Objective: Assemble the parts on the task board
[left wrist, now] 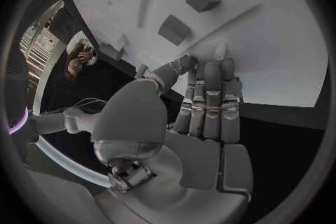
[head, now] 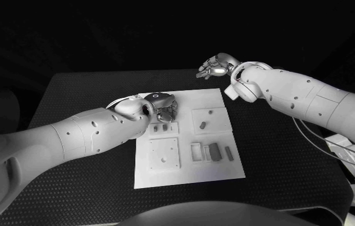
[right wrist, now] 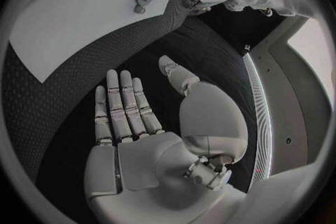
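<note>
The task board lies mid-worktop with loose parts at its near right; the left hand, fingers mostly closed and empty, hovers over its far-left corner and may nudge parts, while the right hand, open, waits beyond the far edge.

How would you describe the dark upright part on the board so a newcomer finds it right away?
Start at the white task board in the middle of the black table. Go to its near right area, by the robot's right side, where a few small pieces stand together. The dark upright part is the middle one, darker than the pale frame beside it.
</note>
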You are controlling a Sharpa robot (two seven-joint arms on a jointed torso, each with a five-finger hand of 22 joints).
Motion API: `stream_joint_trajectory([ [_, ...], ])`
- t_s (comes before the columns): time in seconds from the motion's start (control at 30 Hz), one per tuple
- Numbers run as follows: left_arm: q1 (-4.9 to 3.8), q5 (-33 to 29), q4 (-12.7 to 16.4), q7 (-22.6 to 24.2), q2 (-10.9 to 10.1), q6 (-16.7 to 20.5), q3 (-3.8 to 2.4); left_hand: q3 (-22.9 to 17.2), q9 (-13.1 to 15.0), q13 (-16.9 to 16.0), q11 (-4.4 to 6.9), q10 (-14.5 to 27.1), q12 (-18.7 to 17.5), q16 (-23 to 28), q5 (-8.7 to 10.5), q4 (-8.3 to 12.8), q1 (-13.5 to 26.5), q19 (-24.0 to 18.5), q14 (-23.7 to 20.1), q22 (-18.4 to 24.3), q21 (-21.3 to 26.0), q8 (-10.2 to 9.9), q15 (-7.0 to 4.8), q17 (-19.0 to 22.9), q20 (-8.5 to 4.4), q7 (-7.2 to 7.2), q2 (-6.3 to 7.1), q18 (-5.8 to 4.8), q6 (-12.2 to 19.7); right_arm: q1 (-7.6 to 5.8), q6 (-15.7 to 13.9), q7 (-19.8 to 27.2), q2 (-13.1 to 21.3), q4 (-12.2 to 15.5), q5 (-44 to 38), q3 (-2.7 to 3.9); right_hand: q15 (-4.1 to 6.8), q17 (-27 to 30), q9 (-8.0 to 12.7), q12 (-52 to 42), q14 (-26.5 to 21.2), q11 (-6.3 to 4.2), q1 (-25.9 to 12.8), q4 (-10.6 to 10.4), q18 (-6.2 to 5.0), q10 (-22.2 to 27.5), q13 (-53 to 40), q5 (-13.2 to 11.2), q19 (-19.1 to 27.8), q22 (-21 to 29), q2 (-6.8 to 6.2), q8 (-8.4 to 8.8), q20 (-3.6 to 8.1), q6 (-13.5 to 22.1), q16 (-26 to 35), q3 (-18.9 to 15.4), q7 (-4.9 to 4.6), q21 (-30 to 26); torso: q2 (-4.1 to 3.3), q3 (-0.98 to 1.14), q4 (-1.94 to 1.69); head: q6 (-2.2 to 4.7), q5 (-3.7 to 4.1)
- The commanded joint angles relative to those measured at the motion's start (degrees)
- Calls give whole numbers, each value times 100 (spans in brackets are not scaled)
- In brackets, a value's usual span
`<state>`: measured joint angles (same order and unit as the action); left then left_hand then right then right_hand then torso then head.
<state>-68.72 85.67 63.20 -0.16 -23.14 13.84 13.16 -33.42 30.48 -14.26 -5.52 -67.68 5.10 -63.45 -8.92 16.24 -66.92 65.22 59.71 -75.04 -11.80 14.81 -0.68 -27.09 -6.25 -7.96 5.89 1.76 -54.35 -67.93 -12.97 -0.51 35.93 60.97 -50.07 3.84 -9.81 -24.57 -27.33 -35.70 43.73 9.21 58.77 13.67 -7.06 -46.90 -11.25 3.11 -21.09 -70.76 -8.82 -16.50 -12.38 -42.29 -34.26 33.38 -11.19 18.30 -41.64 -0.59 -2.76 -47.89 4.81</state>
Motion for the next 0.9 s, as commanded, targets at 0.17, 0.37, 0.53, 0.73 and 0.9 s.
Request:
stream_joint_trajectory([
  [0.17, 85, 133, 39, 67, 46, -294, 50, 75, -19, 78, -44, 44, -54, -35, 25, -8, 45, 56, 31, -39, -13, -3, 27, 6, 6, 5, 106, 117, 23, 2, 51, 64, -5, 6, -10, 2, -7, -4, 8, 31, -30, 15, 34, -13, 98, -22, 9, -25, 48, -7, 10, -23, -3, 43, 31, -25, -159, -24, 1, 0, -2, -6, 10],
  [0.37, 98, 198, 27, 32, 72, -320, 50, 87, -29, 93, -56, 74, -88, -42, 22, -8, 53, 58, 25, -48, -6, -6, 38, 10, 14, -4, 132, 128, 27, 2, 48, 64, -8, 5, -10, 2, -7, -4, 9, 30, -30, 15, 34, -13, 99, -23, 12, -25, 48, -10, 11, -24, -3, 43, 31, -25, -159, -26, 0, -2, -1, -11, 11],
  [0.53, 111, 253, 14, 4, 96, -371, 50, 95, -43, 111, -73, 113, -119, -52, 22, -15, 64, 63, 21, -58, 1, -13, 54, 14, 28, -15, 149, 140, 39, 2, 53, 64, -8, 6, -10, 2, -7, -4, 9, 30, -30, 15, 34, -13, 99, -23, 13, -25, 48, -12, 12, -24, -4, 43, 32, -25, -159, -27, 0, -2, -1, -18, 15],
  [0.73, 146, 394, -5, -34, 116, -485, 49, 28, -37, 104, -51, 25, -86, -86, 14, -2, -32, 95, 44, -77, 4, 46, 36, 17, 30, 4, 70, 166, -70, 2, 52, 65, -12, 4, -10, 2, -7, -5, 10, 29, -30, 15, 34, -13, 99, -23, 15, -25, 48, -13, 13, -25, -3, 43, 32, -25, -158, -28, 1, -2, 3, -25, 22],
  [0.9, 151, 442, -9, -92, 94, -453, 49, -73, -30, 75, 13, -154, -38, -154, 39, 9, -165, 205, 139, -109, -39, 120, -26, 13, -13, 32, 18, 173, -220, 2, 50, 64, -5, 3, -10, 2, -8, -5, 10, 29, -30, 15, 33, -14, 100, -23, 16, -26, 48, -14, 14, -25, -4, 43, 32, -26, -159, -29, 2, -2, -2, -29, 26],
])
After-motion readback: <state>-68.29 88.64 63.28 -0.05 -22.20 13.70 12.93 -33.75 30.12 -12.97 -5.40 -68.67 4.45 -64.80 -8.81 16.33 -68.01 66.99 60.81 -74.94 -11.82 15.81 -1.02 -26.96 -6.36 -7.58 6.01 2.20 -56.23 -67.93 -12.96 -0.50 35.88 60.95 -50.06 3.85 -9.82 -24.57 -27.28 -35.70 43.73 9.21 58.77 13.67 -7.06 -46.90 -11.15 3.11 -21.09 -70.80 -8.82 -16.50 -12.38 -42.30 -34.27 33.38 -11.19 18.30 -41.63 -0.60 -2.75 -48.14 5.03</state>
